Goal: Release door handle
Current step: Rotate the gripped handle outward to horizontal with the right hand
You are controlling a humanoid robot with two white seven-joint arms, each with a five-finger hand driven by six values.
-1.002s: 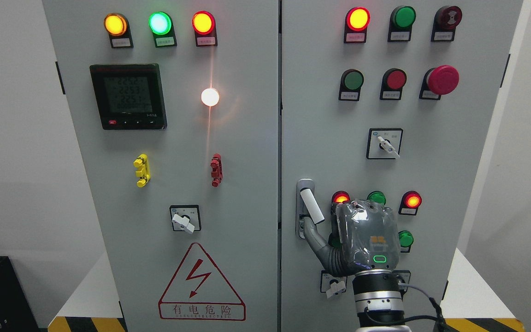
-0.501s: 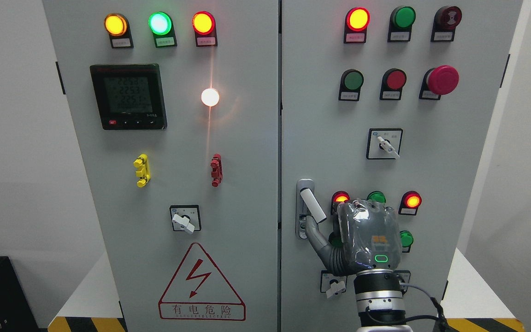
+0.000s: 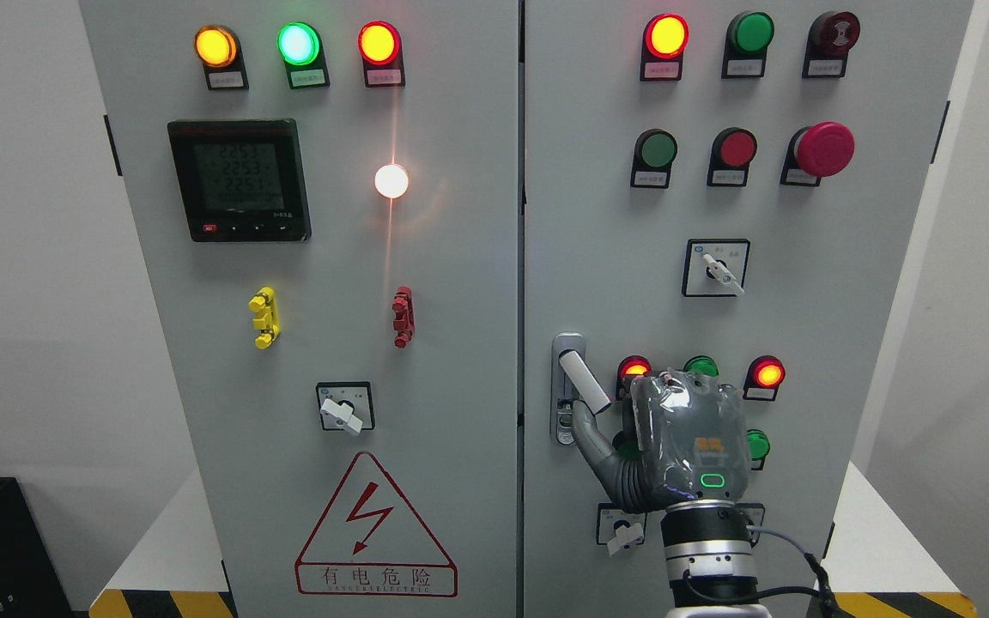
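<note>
1. The door handle (image 3: 582, 384), a white lever on a metal lock plate, sits at the left edge of the right cabinet door (image 3: 597, 257), tilted with its lower end swung out to the right.
2. The right hand (image 3: 683, 442) rises from the bottom edge, back toward the camera, just right of the handle.
3. Its thumb (image 3: 591, 436) reaches up-left to just under the handle's lower end; whether they touch is unclear.
4. The fingers are hidden behind the palm, so I cannot tell whether the hand grips anything.
</note>
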